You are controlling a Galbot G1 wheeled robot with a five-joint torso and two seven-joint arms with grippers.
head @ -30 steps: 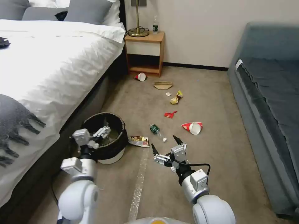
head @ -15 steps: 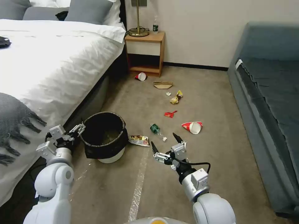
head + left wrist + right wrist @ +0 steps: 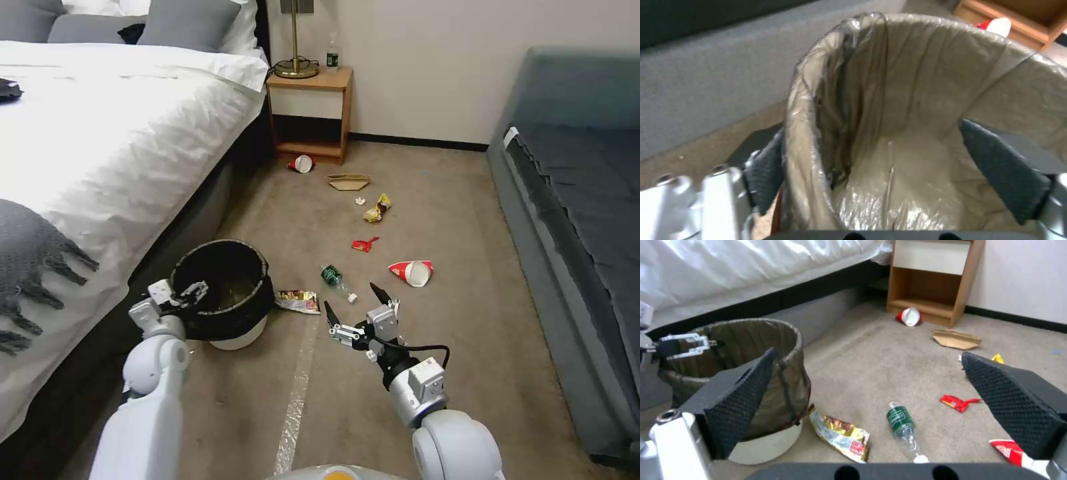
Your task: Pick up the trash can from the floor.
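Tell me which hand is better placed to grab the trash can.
Left. The left hand is open at the trash can, its fingers straddling the rim. The right hand hovers open over the floor, apart from it.

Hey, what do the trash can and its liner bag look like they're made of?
The trash can looks like smooth, hard white plastic, judging by its even, matte base. Its bag liner is thin glossy plastic film: it wrinkles, shines and looks translucent. The left gripper straddles the rim, fingers open.
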